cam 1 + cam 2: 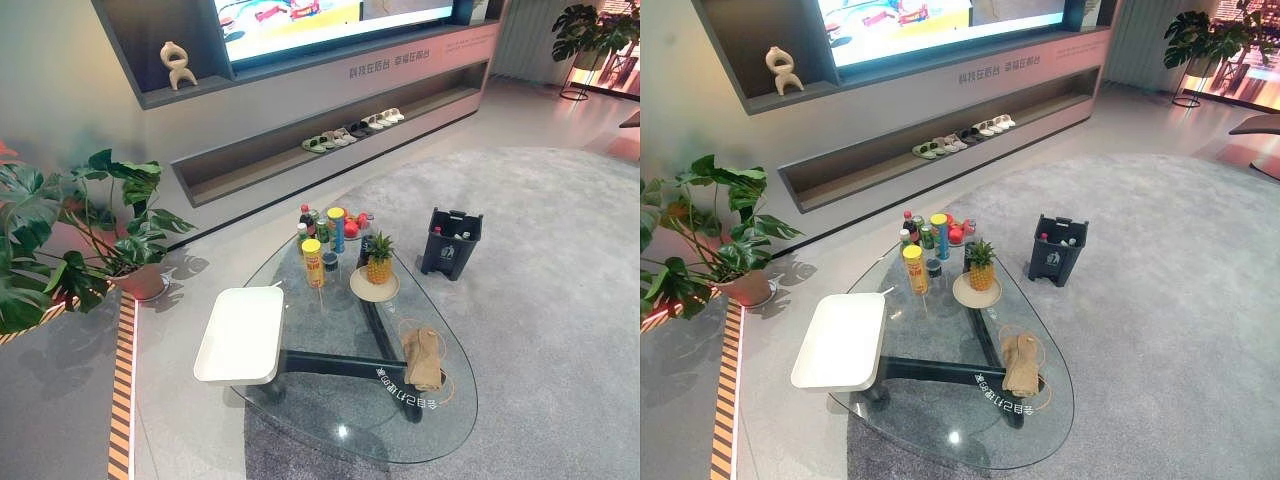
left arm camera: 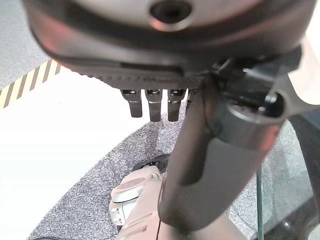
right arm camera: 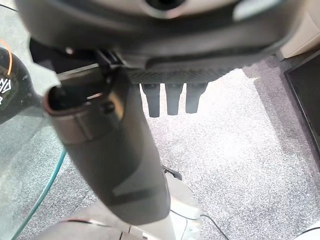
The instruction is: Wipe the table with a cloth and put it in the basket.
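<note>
Cloth (image 1: pixel 423 358) lies bunched near table (image 1: pixel 340 440) edge; both hands (image 2: pixel 152 102) (image 3: pixel 172 100), fingers straight, hold nothing. Careless grab risks dragging it off.

I had both arms hanging low at my sides. My dark left hand (image 2: pixel 165 75) pointed down, its fingers (image 2: pixel 152 105) straight in a row and the thick thumb (image 2: pixel 210 170) standing out in front, holding nothing. My dark right hand (image 3: pixel 170 70) matched it: fingers (image 3: pixel 172 100) straight and relaxed, thumb (image 3: pixel 115 155) extended, empty.
</note>
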